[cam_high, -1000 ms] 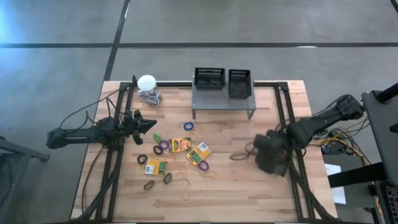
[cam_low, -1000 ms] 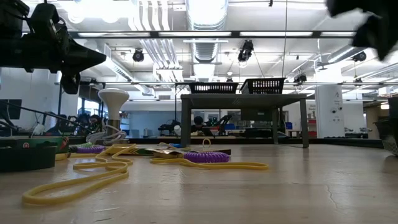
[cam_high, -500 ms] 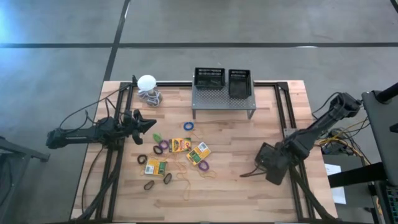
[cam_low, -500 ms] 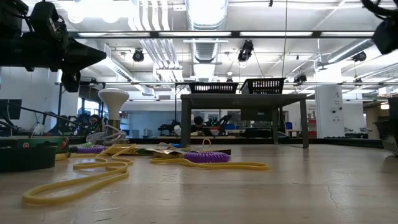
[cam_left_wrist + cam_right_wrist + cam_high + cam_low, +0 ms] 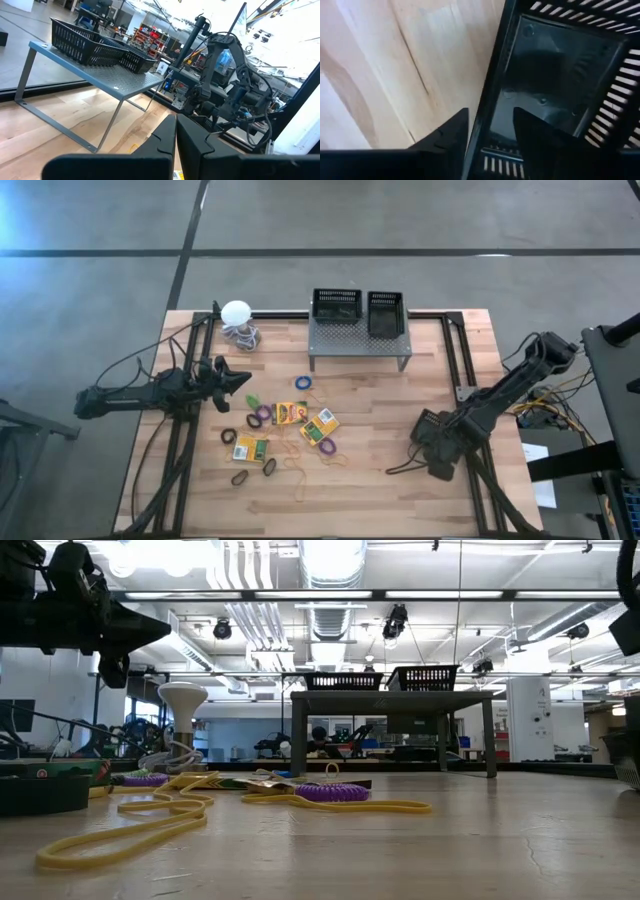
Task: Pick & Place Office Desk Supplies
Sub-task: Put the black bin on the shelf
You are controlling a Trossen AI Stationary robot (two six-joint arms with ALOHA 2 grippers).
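My right gripper (image 5: 437, 450) points down over the table's right part, open. In the right wrist view its fingers (image 5: 491, 112) stand astride the wall (image 5: 492, 75) of a black slotted bin (image 5: 555, 90), one inside and one outside, with a gap showing on each side. My left gripper (image 5: 243, 381) waits shut and level at the table's left (image 5: 176, 122). Crayon boxes (image 5: 290, 413) (image 5: 321, 425) (image 5: 250, 448) and loose rubber bands, such as a blue one (image 5: 303, 382) and a purple one (image 5: 263, 414), lie flat on the wood at centre left.
A grey perforated stand (image 5: 360, 345) at the far middle carries two black mesh bins (image 5: 336, 305) (image 5: 386, 313). A white ball with a coiled cord (image 5: 237, 313) sits at the far left. Black frame rails (image 5: 452, 360) run along both table sides.
My right gripper has come down and moved toward the table's near edge, ending low over the black bin. The left arm and the supplies on the table have kept still.
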